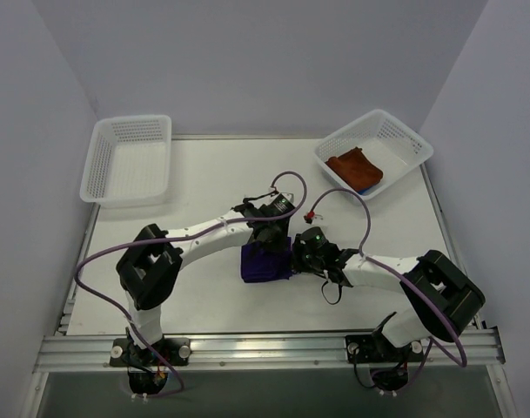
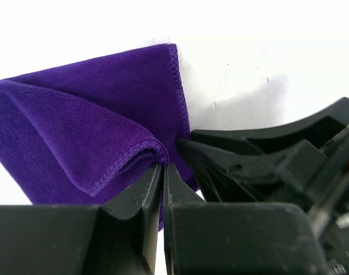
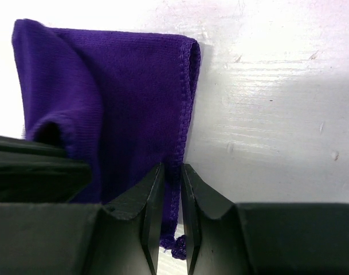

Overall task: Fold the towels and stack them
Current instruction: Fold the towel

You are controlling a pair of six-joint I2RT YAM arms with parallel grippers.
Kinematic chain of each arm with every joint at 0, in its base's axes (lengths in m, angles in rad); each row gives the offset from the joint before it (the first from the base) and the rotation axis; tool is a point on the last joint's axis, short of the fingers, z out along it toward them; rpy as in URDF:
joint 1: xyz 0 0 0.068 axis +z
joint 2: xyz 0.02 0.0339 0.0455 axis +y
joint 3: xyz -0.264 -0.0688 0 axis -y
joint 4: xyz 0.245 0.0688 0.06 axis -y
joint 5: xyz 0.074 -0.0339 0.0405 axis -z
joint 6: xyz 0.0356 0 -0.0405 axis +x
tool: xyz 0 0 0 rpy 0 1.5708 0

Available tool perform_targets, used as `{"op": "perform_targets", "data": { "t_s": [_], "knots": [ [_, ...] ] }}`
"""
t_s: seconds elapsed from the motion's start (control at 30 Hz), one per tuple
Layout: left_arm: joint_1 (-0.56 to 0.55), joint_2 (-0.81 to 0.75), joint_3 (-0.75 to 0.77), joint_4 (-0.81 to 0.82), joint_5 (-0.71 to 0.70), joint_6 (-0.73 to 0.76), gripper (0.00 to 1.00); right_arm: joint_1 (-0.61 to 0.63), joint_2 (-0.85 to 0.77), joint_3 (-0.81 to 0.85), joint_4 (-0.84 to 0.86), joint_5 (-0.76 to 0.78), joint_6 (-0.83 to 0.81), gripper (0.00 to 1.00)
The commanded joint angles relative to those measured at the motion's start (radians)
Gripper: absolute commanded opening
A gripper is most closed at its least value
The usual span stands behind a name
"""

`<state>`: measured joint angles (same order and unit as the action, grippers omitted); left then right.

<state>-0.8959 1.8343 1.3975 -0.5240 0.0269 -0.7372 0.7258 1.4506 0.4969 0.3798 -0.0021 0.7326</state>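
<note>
Left fingers (image 2: pixel 141 197) and right fingers (image 3: pixel 149 197) both clamped on purple towel (image 1: pixel 263 264), rust towel (image 1: pixel 355 168) in far-right basket (image 1: pixel 404 131)

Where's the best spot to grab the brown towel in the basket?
Probably pinch an outer edge of the brown towel, coming straight down from above. It lies low and rumpled inside the white basket, whose walls would block a sideways approach.

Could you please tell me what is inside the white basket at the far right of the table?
A folded rust-brown towel lies in the basket; a bit of something blue shows beneath it.
</note>
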Motion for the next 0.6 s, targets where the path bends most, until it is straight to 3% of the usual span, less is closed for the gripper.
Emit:
{"op": "perform_targets", "data": {
  "t_s": [0.0, 0.53, 0.57],
  "knots": [
    [-0.009, 0.016, 0.061, 0.001, 0.034, -0.013, 0.02, -0.009, 0.007, -0.034, -0.07, -0.018, -0.015, 0.15],
    [-0.012, 0.082, 0.103, 0.012, 0.065, -0.042, 0.02, -0.022, 0.01, -0.057, -0.051, -0.03, -0.016, 0.15],
    [-0.012, 0.086, 0.107, 0.004, 0.067, -0.039, 0.06, -0.022, 0.008, -0.057, -0.055, -0.027, -0.018, 0.16]
  ]
}}
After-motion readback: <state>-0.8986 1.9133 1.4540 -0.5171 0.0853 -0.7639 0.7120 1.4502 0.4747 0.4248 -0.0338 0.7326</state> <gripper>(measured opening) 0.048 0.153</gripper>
